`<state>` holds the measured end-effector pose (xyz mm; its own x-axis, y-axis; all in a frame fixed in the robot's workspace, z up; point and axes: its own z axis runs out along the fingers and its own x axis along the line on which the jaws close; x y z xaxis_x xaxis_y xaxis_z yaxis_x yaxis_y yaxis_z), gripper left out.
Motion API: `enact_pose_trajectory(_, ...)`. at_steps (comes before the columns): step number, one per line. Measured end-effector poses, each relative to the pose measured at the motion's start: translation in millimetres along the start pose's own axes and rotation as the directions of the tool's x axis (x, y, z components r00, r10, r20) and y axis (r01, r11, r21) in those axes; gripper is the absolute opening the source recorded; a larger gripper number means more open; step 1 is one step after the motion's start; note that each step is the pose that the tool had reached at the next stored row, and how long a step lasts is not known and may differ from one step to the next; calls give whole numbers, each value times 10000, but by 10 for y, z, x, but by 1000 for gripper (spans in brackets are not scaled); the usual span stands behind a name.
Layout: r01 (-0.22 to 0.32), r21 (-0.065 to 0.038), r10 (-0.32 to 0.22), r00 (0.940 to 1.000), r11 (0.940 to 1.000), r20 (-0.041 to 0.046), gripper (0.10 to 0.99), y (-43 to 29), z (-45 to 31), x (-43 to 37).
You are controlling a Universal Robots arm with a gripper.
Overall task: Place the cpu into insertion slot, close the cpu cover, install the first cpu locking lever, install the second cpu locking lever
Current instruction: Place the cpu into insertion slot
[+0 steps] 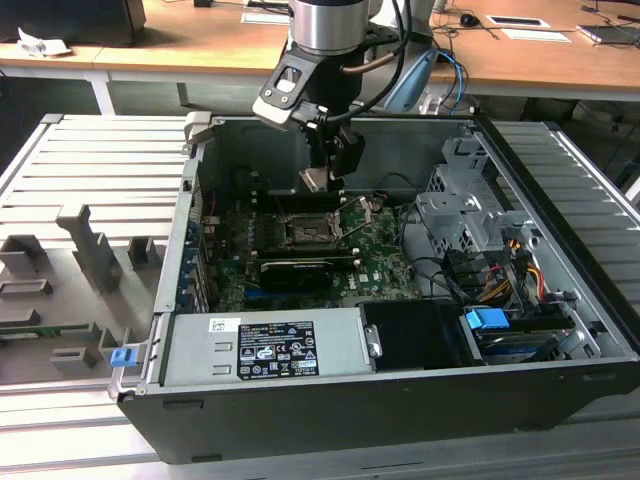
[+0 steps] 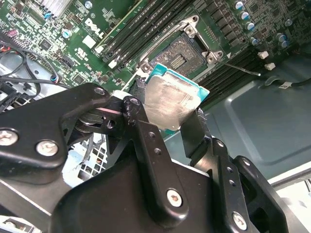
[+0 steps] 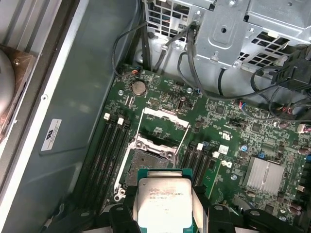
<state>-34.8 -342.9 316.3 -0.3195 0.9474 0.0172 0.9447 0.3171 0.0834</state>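
An open desktop computer case [image 1: 400, 400] lies on its side on a grey ribbed table [image 1: 580, 160], with the green circuit board [image 1: 385, 262] flat on its floor. One robot arm reaches down into the case from above. Its black hand [image 1: 325, 172] is clamped on the cpu [image 1: 315, 180], a small square chip with a pale silver face and a teal rim. In both wrist views the two fingers [image 3: 121, 216] press on opposite edges of the chip and leave its metal face bare. The chip hangs in the air, apart from the board and touching nothing but the fingers. The insertion slot [image 1: 310, 232], a square black socket with a metal rim, sits on the board below the chip. In the exterior view it lies a little nearer the camera than the hand, which is closer to the case's back wall. In the first wrist view the socket lies just beyond the chip's far edge. The sides of chip and socket run at an angle to each other there, so the two squares are not lined up. The socket looks empty. The cpu cover [image 3: 163, 112], a thin silver frame, stands swung open on the socket's far side. The thin wire locking levers [image 3: 181, 144] are raised beside the socket. From this, the chip appears poised over the socket and not yet seated.
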Motion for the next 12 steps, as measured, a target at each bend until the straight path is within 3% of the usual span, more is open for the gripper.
enact_pose_trajectory(12, -45, -1, 45, 10000, 10000, 4, 533, -18, 11, 6)
